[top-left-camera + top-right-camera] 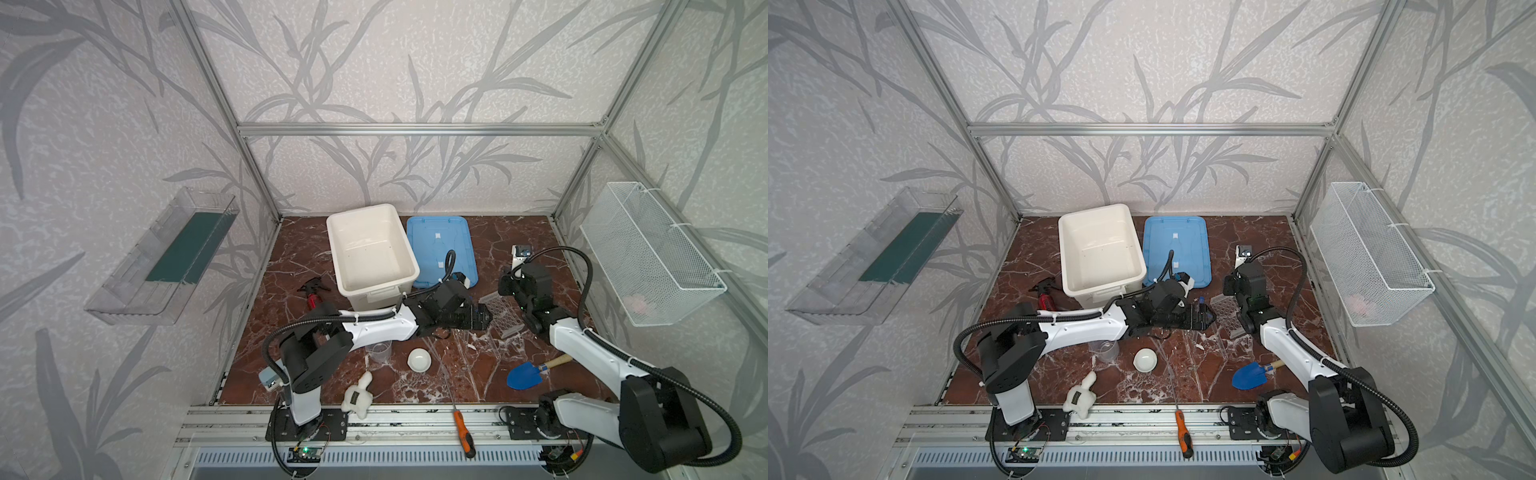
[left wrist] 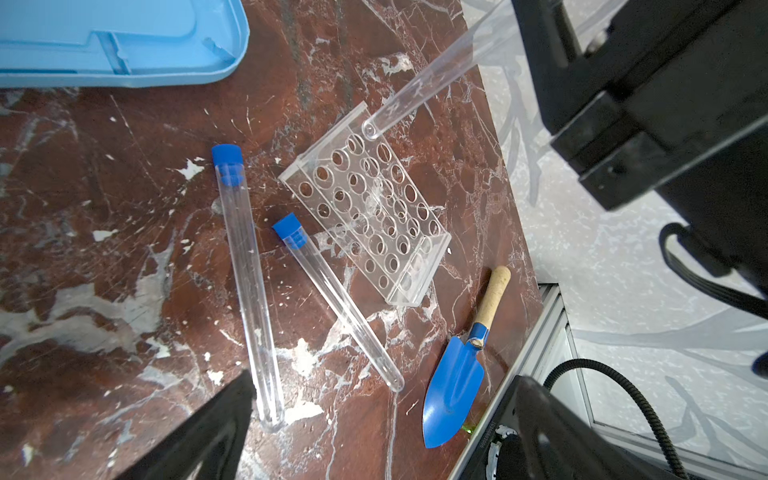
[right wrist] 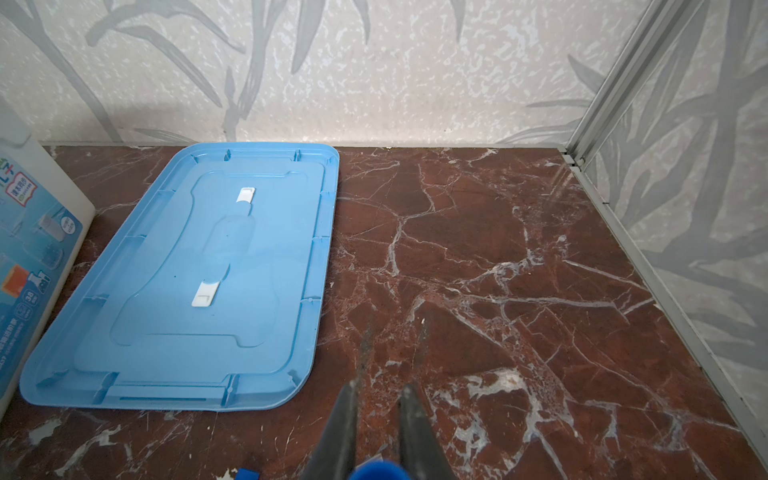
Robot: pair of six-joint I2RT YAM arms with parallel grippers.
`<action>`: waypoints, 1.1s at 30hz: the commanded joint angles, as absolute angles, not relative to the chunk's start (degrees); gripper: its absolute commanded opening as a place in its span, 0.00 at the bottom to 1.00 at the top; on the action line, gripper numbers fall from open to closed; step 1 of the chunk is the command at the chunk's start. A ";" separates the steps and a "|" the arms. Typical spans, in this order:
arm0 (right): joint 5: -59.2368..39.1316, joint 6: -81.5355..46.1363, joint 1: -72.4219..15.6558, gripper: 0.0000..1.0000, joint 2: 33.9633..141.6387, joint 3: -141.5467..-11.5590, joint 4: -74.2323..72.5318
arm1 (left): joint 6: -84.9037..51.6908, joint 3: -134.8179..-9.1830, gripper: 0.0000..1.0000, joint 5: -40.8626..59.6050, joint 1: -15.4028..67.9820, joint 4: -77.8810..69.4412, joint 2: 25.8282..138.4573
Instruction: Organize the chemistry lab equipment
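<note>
Top views: clear perforated rack (image 1: 505,316) sat right of centre on the veined marble table (image 1: 498,232), between both arms. Clear beaker (image 1: 380,353) and round white dish (image 1: 419,359) stood nearer the front.
Left wrist: left gripper (image 2: 384,378) wide, empty, above two tubes (image 2: 245,286) lying flat, blue caps toward the blue lid (image 2: 124,62). Third tube (image 2: 419,89) slanted, round tip at the rack's corner.
Right wrist: right gripper (image 3: 380,415) narrow, clamped on its capped end.

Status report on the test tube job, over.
Left fingers open above two loose tubes. Right fingers shut on third tube, tip at rack corner. Trowel beside rack, not blocking.
</note>
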State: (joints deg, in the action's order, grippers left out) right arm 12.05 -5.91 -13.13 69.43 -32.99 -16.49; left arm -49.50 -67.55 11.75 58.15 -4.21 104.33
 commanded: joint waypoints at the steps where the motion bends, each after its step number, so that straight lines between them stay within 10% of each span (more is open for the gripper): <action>1: 13.23 -5.57 -13.18 0.19 70.76 -32.00 -20.15 | -49.22 -69.43 0.99 11.21 58.39 -3.69 105.12; 17: 13.80 -6.19 -13.12 0.26 70.32 -30.80 -18.83 | -47.41 -69.13 0.99 8.35 58.39 -1.23 104.74; 26: 14.27 -7.67 -12.74 0.67 68.42 -32.44 -14.14 | -38.23 -76.77 0.99 1.26 58.75 16.03 107.94; 29: 16.73 -11.32 -12.61 0.99 64.97 -35.59 -6.27 | -35.95 -77.65 0.97 -0.12 58.79 18.56 108.58; 33: 14.09 -15.08 -9.38 0.99 60.22 -45.33 13.92 | -33.18 -79.27 0.94 2.07 58.70 20.80 109.92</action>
